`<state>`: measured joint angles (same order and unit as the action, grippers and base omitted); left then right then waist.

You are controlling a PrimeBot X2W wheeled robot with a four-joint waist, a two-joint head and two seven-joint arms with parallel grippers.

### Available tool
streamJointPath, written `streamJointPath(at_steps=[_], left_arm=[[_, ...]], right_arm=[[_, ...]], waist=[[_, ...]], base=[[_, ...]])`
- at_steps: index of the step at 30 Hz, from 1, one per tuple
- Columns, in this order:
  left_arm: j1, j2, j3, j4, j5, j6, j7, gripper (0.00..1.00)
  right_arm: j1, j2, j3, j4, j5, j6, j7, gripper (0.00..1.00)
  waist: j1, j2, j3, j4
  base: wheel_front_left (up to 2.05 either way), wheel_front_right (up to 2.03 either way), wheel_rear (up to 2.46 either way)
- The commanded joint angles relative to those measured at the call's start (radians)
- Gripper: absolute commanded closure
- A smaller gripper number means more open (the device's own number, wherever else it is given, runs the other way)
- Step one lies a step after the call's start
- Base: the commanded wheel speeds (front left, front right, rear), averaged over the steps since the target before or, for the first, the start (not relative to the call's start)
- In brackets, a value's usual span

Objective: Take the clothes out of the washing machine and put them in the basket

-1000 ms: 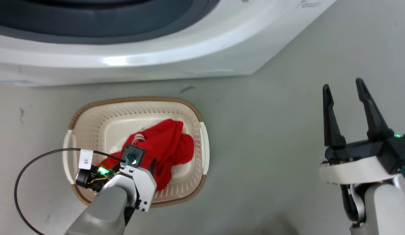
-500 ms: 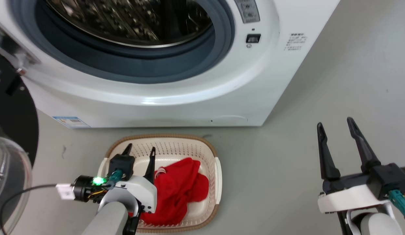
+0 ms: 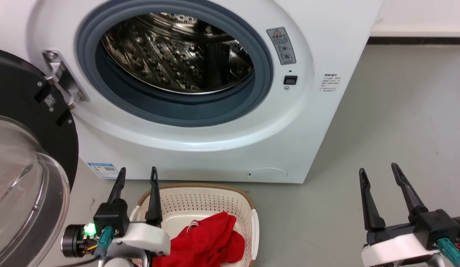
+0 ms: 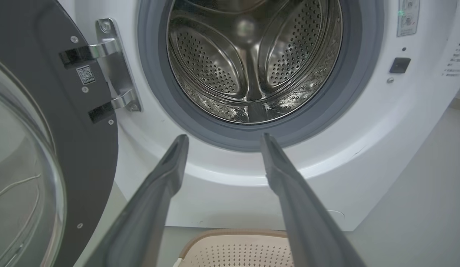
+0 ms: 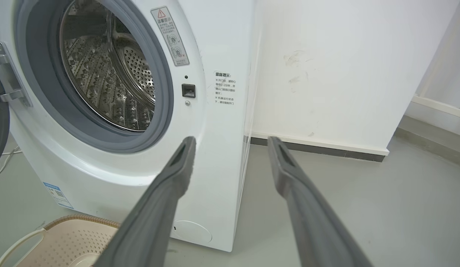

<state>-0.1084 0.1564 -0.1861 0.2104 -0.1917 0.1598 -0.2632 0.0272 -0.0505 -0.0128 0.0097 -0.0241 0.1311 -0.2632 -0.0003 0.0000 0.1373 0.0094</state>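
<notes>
Clothes (image 3: 207, 241): a bright red crumpled heap lying inside the basket (image 3: 200, 200). A small white loop (image 3: 192, 224) shows at its far edge. The number of pieces in the heap cannot be told.
Basket: cream perforated plastic with a brown woven-look rim. It stands on the grey floor (image 3: 400, 118), just in front of the washing machine (image 3: 322, 126) and below its mouth.
Washing machine: a white front-loader, standing open, with a grey rubber ring (image 3: 200, 111) around the mouth.
Drum (image 4: 252, 55): shiny steel; its holes and paddles are plainly in sight through the mouth.
Door (image 3: 26, 185): round glass in a black rim, swung wide to the left on a metal hinge (image 3: 63, 79).
Left claw (image 3: 138, 170): released, with two dark fingers spread apart and nothing between them. It is held above the basket's left side, tips pointing away from the red heap towards the machine's front.
Right claw (image 3: 378, 168): released, with fingers spread and nothing between them. It is over the floor well to the right of the basket, aimed towards the machine's right front corner.
Stickers: a warning sticker (image 3: 281, 46) right of the mouth and a blue label (image 3: 102, 170) low on the left of the front.
Wall (image 5: 326, 74): white with dark skirting, far right of the machine.
</notes>
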Motion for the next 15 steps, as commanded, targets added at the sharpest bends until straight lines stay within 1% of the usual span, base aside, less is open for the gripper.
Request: streamJointPath(at_steps=[1,4,9,15], left_arm=[[0.037,-0.015,0.024,-0.037,0.025,-0.009,-0.002,0.00],[0.079,-0.033,0.052,-0.072,0.049,-0.026,-0.002,0.00],[0.132,-0.056,0.087,-0.085,0.077,-0.053,-0.002,0.00],[0.168,-0.070,0.114,-0.089,0.097,-0.069,-0.002,0.00]], right_arm=[[0.021,0.001,0.001,-0.001,0.010,-0.001,-0.002,0.00],[0.038,0.001,0.005,-0.004,0.016,-0.001,-0.002,0.00],[0.068,0.001,0.012,-0.009,0.022,-0.001,-0.002,0.00],[0.096,0.001,0.016,-0.013,0.032,-0.001,-0.002,0.00]], waist=[[0.0003,0.0000,-0.031,0.005],[0.0003,0.0000,-0.055,0.005],[0.0003,0.0000,-0.088,0.004],[0.0003,0.0000,-0.116,0.000]], base=[[0.00,0.00,0.00],[0.00,0.00,0.00],[0.00,0.00,0.00],[0.00,0.00,0.00]])
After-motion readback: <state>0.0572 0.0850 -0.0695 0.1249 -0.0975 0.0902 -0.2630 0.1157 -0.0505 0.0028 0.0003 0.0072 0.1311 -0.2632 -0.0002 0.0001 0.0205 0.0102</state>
